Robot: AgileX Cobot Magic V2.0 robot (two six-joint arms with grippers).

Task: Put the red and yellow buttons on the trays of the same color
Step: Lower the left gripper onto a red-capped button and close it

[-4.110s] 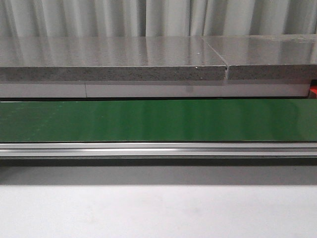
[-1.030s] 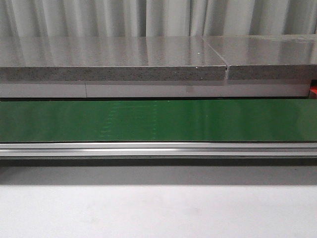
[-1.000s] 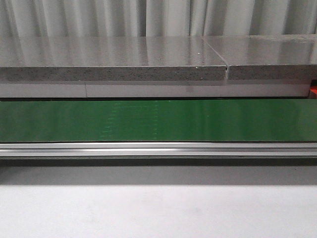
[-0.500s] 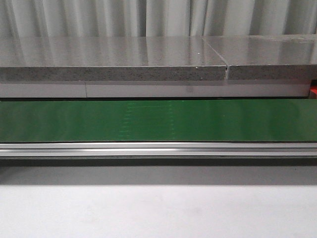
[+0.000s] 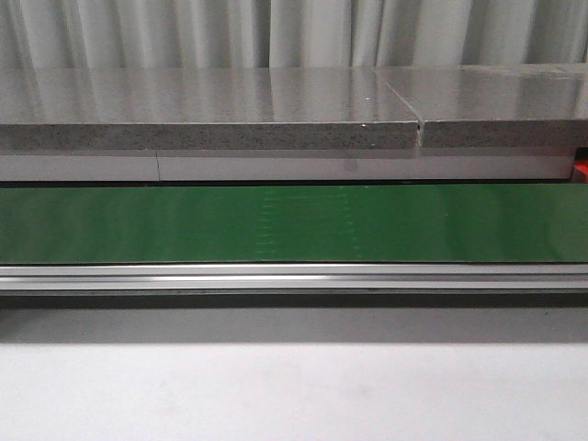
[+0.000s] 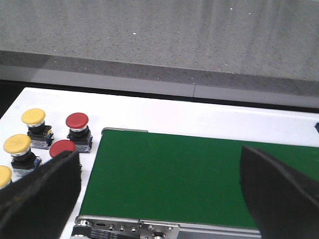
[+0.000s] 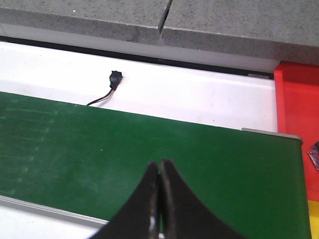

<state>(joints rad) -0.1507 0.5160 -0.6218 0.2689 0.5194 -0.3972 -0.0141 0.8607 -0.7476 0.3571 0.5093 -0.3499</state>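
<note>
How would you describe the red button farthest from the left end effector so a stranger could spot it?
Find the green belt and go to its end, where buttons stand on the white table. Among them, take the red button beside the belt's far corner; unlike the other red one, its whole cap shows.

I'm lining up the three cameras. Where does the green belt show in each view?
Front view: the belt is a green band across the whole width, at mid-height.
Left wrist view: the belt fills the lower middle, its end beside the buttons, behind the open left tool.
Right wrist view: the belt crosses the lower half, under the shut right tool.
Shared landmark: the grey slab behind the belt.
</note>
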